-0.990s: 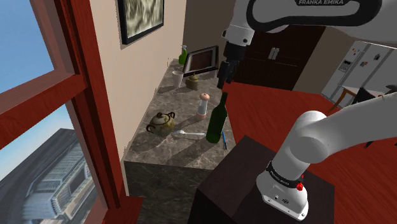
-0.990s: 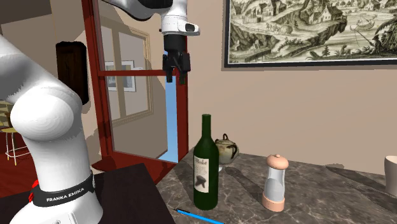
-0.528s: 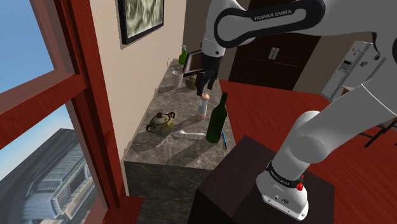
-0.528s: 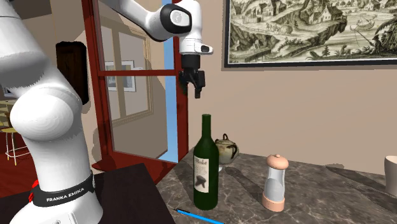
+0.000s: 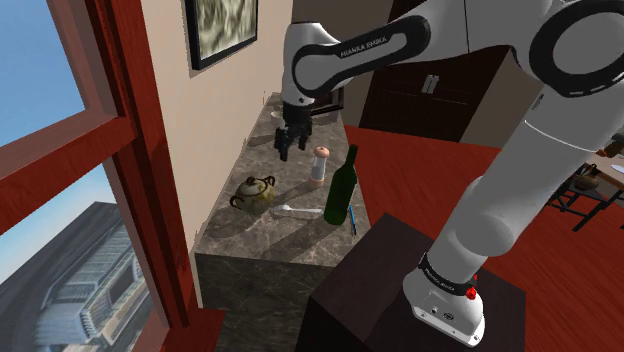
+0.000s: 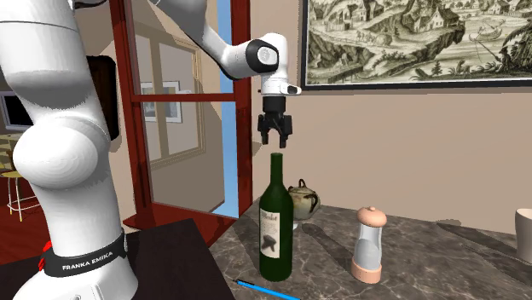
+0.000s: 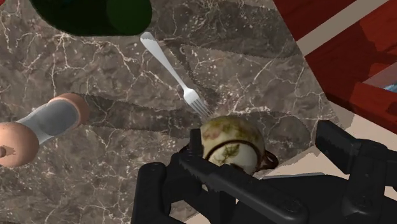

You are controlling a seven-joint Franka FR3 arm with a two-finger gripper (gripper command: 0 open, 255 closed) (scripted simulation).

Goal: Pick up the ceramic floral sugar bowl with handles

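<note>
The sugar bowl (image 5: 254, 191) is a cream, flower-patterned pot with two dark handles and a lid. It stands on the marble counter (image 5: 260, 240) near the wall. In the second exterior view the sugar bowl (image 6: 304, 200) is partly hidden behind the green bottle (image 6: 274, 226). My black gripper (image 5: 289, 147) hangs open well above the counter, roughly over the bowl. In the second exterior view the gripper (image 6: 275, 139) is above the bottle's top. In the wrist view the bowl (image 7: 232, 143) lies far below, between the open fingers of the gripper (image 7: 257, 153), which do not touch it.
A fork (image 5: 293, 210) lies beside the bowl, toward the green bottle (image 5: 341, 188). A pepper grinder (image 5: 320, 165) stands behind the bottle and a blue pen (image 5: 352, 222) lies at the counter's edge. A cup (image 5: 278, 122) and small pots stand at the far end. A red window frame (image 5: 140, 170) is close on the left.
The arm swung toward the shoulder view's left and came lower, carrying the gripper from beside the counter to above it near the wall. The fingers stayed open.
</note>
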